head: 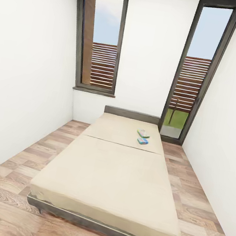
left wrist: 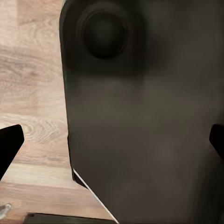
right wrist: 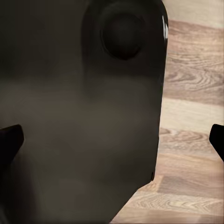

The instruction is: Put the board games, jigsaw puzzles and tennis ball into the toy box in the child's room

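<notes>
Ahead of the robot, in the head view, the bed runs lengthwise down the middle of the child's room, its plain beige mattress on a grey frame and its low grey headboard against the far white wall. Two board games lie flat on the far part of the mattress, toward its right side and near the headboard: the white-and-green board game sits closer to the headboard, and the blue board game lies just beside it on the nearer side; whether they touch cannot be told from here. Wood-plank floor shows on both sides of the bed and in front of it. Two tall dark-framed windows stand in the far wall, the left window above a sill, the right window reaching down to the floor. At the left wrist view, the left end effector has its two dark fingertips far apart at the picture's edges, spread wide and holding nothing, with a dark robot body part close in front of it over the floor. At the right wrist view, the right end effector is likewise spread wide and empty, facing a dark robot panel above the planks
</notes>
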